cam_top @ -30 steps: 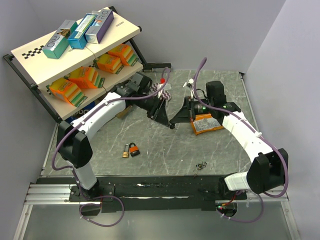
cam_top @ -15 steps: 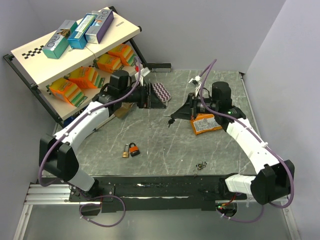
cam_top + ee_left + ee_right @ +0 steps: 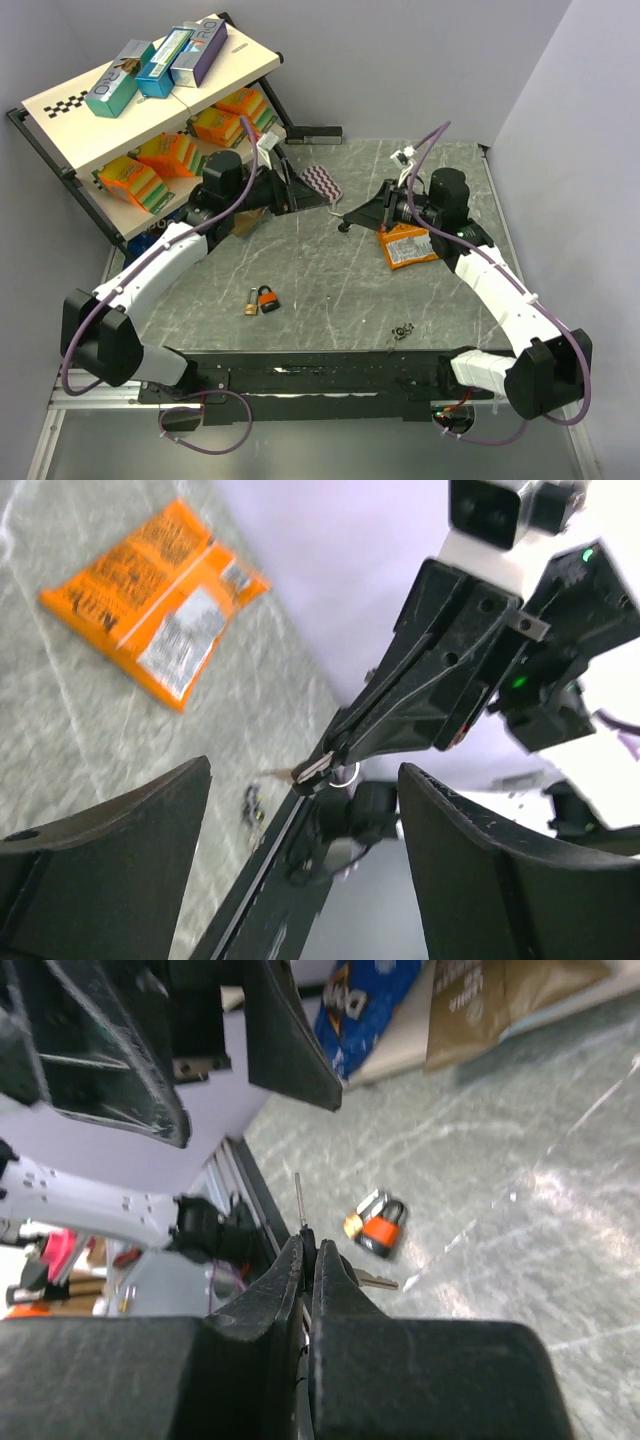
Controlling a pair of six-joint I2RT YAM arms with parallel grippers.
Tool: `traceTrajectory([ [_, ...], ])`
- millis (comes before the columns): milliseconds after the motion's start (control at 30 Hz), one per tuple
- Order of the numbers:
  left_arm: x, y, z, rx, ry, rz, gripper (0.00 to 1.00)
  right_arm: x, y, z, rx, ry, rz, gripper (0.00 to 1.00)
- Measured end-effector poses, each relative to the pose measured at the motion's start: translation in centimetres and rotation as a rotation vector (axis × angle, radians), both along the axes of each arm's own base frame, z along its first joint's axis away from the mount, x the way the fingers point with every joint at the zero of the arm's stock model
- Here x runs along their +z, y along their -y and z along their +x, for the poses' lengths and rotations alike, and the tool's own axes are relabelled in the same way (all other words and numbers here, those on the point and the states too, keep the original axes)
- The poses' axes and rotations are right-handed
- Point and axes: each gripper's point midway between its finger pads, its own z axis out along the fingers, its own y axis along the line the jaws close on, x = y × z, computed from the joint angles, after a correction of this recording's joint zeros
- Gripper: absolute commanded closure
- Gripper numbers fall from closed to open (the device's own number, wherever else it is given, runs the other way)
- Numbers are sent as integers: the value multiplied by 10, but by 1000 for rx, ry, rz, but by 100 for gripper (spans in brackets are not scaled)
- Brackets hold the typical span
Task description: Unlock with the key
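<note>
Left claw (image 3: pixel 302 772) wide, right claw (image 3: pixel 305 1248) clamped.

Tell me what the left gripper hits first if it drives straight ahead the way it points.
Probably the right gripper, whose shut fingers hold the key right in its line; depth is unclear.

Orange padlock (image 3: pixel 268 298) lies flat on the table (image 3: pixel 330 290); silver key (image 3: pixel 315 770) pinched in the right hand (image 3: pixel 347 220).
</note>
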Motion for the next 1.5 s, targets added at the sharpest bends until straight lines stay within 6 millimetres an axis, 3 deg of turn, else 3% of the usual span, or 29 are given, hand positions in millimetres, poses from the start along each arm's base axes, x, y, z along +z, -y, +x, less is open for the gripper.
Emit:
traceTrajectory([
  [233,30,0,0,55,53,-155,21,34,1,4,-74,17,100,100],
  [467,54,12,-9,31,87,-241,31,56,-1,6,-86,23,180,100],
  [900,50,31,-16,-8,59,-251,59,58,-2,6,-87,8,210,100],
  [1200,45,36,-8,11,44,-250,99,61,-2,6,-86,20,219,100],
  [1333,49,37,-7,12,41,-253,99,61,0,8,-91,23,217,100],
  [1367,48,37,-7,13,38,-250,99,61,0,7,-89,27,216,81],
  [1433,46,37,-6,19,30,-232,99,58,0,8,-91,23,200,59],
  [1467,45,38,-5,23,28,-219,99,55,1,8,-94,19,191,43],
  [1500,44,38,-2,30,33,-194,99,50,2,8,-99,8,167,38],
])
